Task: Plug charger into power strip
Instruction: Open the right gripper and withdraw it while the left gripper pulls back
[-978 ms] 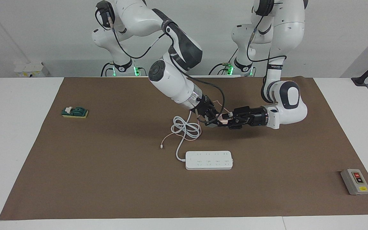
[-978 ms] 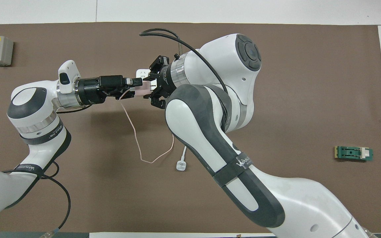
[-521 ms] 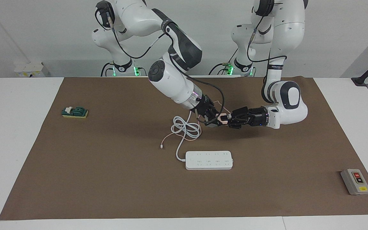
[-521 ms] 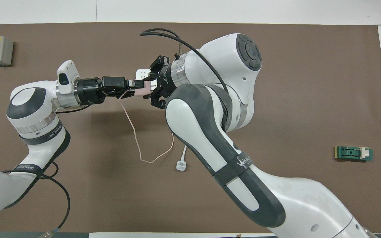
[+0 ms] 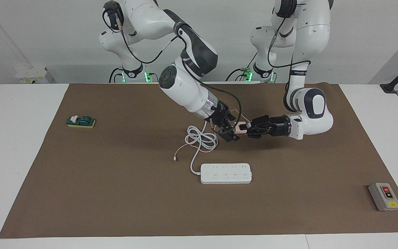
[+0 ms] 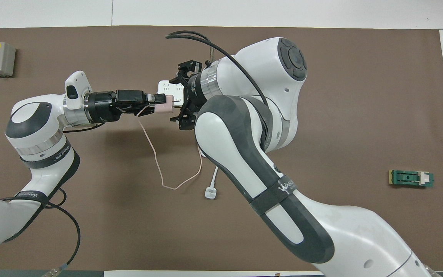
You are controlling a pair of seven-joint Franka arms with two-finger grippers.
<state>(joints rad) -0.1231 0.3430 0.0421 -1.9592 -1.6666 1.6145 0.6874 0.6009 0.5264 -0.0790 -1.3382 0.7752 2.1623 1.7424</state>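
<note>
The pale-pink charger (image 5: 241,128) (image 6: 166,108) hangs in the air between the two grippers, over the mat and nearer to the robots than the power strip (image 5: 226,173). My left gripper (image 5: 246,129) (image 6: 159,104) is shut on it. My right gripper (image 5: 234,129) (image 6: 176,96) faces the charger's other end, open, with its fingers spread on either side. The thin pink cable (image 6: 156,154) droops from the charger to the mat. From overhead, only one end of the strip (image 6: 163,85) shows under the grippers.
The strip's coiled white cord (image 5: 200,140) and its round white plug (image 6: 210,193) lie under the right arm. A grey switch box (image 5: 384,196) sits at the left arm's end of the mat, a green block (image 5: 81,121) at the right arm's end.
My left gripper closed on the charger, then my right gripper opened and let it go. The right arm's wrist drew back slightly.
</note>
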